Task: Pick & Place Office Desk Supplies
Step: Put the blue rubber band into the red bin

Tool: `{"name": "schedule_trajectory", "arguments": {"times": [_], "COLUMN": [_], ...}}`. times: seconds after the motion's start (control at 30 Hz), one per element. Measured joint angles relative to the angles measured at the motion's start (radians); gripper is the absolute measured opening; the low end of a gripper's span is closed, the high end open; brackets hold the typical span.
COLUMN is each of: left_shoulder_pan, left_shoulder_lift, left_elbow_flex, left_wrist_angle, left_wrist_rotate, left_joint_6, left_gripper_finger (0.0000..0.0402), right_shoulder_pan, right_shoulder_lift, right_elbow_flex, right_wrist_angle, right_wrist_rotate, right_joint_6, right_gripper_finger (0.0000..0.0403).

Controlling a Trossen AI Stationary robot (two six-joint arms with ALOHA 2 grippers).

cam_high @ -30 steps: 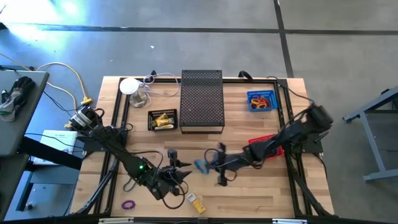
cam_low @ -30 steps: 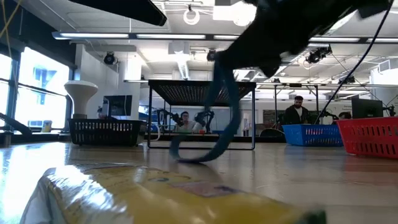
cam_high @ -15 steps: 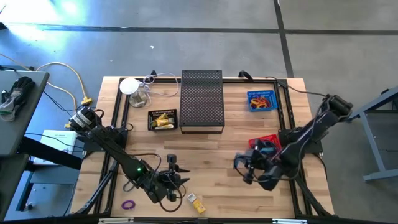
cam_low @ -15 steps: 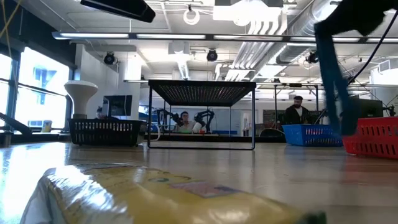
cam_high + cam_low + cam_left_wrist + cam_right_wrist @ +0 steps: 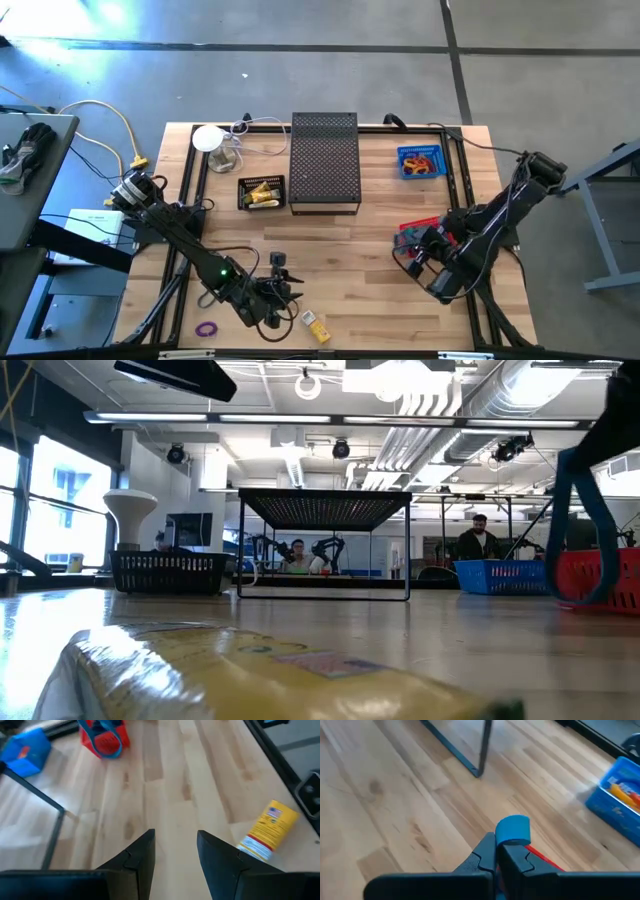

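The right hand [image 5: 496, 851] is clenched on a blue band [image 5: 513, 829], just beside the red basket [image 5: 428, 228]. The left hand [image 5: 174, 851] is released, near the yellow packet [image 5: 266, 831] on the table [image 5: 350, 300].

Landmark: black mesh stand [image 5: 324, 161], at the far middle of my counter [image 5: 350, 310].
Black basket [image 5: 262, 192]: just left of the stand.
Blue basket [image 5: 421, 161]: right of it.
Red basket [image 5: 424, 232]: nearer me, right of it.
White lamp [image 5: 209, 139]: far left of it.

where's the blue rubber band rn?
The wide blue rubber band is pinched in the right pincer, hanging over the red plastic basket on the table's right side in the high view.
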Motion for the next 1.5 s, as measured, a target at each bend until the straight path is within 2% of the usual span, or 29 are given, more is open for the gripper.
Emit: {"name": "schedule_trajectory", "arguments": {"times": [0.13, 0.27, 0.43, 0.6, 0.77, 0.97, 1.17, 1.37, 1.5], "left_shoulder_pan": [0.000, 0.000, 0.000, 0.000, 0.000, 0.000, 0.000, 0.000, 0.000], "left_shoulder_lift": [0.000, 0.000, 0.000, 0.000, 0.000, 0.000, 0.000, 0.000, 0.000], "left_elbow_flex": [0.000, 0.000, 0.000, 0.000, 0.000, -0.001, -0.001, -0.001, -0.001], "left_wrist_angle": [-0.034, -0.070, -0.072, -0.072, -0.073, -0.086, -0.093, -0.093, -0.093], "left_wrist_rotate": [0.023, 0.026, 0.054, 0.055, 0.065, 0.072, 0.073, 0.073, 0.073], "left_joint_6": [-0.038, -0.066, -0.068, -0.068, -0.068, -0.091, -0.105, -0.105, -0.106], "left_gripper_finger": [0.0138, 0.0138, 0.0138, 0.0138, 0.0138, 0.0138, 0.0138, 0.0138, 0.0138], "right_shoulder_pan": [0.045, 0.099, 0.113, 0.112, 0.112, 0.100, 0.043, -0.022, -0.051], "right_shoulder_lift": [-0.004, -0.004, -0.004, 0.007, 0.031, 0.060, 0.062, 0.062, 0.062], "right_elbow_flex": [0.001, 0.002, 0.002, 0.002, -0.005, -0.027, -0.069, -0.110, -0.126], "right_wrist_angle": [-0.072, -0.155, -0.273, -0.414, -0.413, -0.410, -0.332, -0.195, -0.121], "right_wrist_rotate": [-0.017, -0.084, -0.128, -0.333, -0.468, -0.440, -0.440, -0.449, -0.410], "right_joint_6": [0.111, 0.252, 0.464, 0.685, 0.723, 0.745, 0.734, 0.610, 0.515], "right_gripper_finger": [0.0003, 0.0003, 0.0003, 0.0003, 0.0003, 0.0003, 0.0003, 0.0003, 0.0016]}}
